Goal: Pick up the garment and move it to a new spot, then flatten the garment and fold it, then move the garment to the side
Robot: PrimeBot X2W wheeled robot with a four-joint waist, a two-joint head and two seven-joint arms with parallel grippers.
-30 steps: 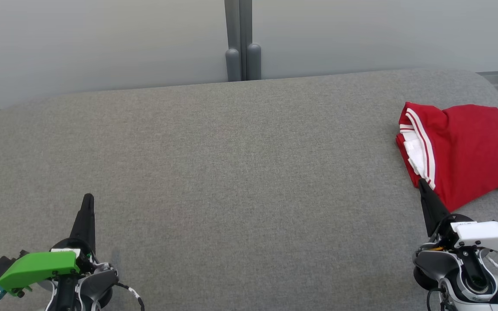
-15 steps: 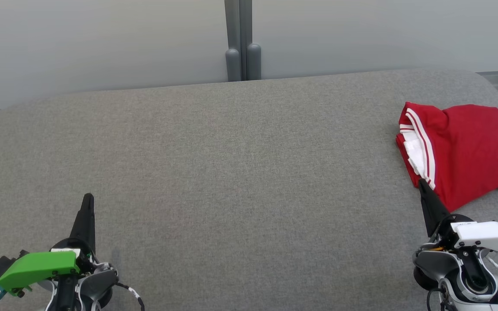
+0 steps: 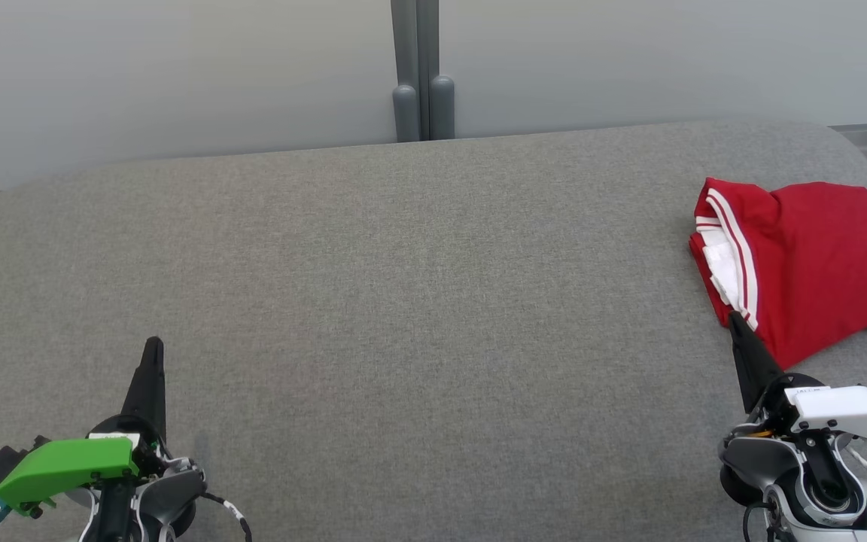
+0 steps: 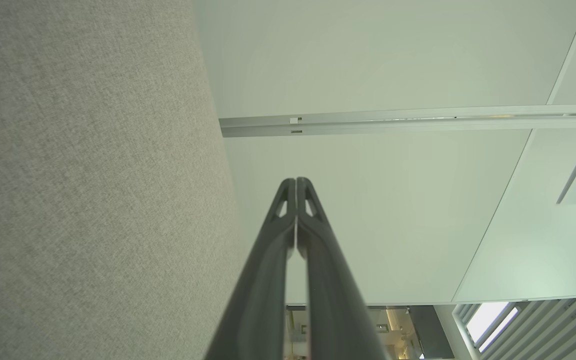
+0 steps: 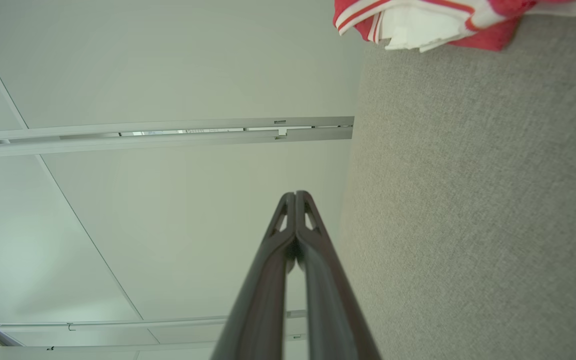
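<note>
The garment [image 3: 817, 263] is red with white stripes and lies folded in a loose bundle at the right end of the grey padded table [image 3: 418, 301]. A corner of it [image 5: 418, 22] also shows along the top edge of the right wrist view. My right gripper [image 3: 736, 320] is shut and empty, its tip just at the garment's near edge; whether it touches the cloth I cannot tell. My left gripper [image 3: 153, 345] is shut and empty at the lower left, far from the garment. Both pairs of fingertips [image 4: 296, 181] [image 5: 295, 194] are pressed together.
A pale wall with a grey vertical post [image 3: 420, 71] stands behind the table's far edge. The table's rounded corners show at the far left and far right. The garment reaches the right edge of the head view.
</note>
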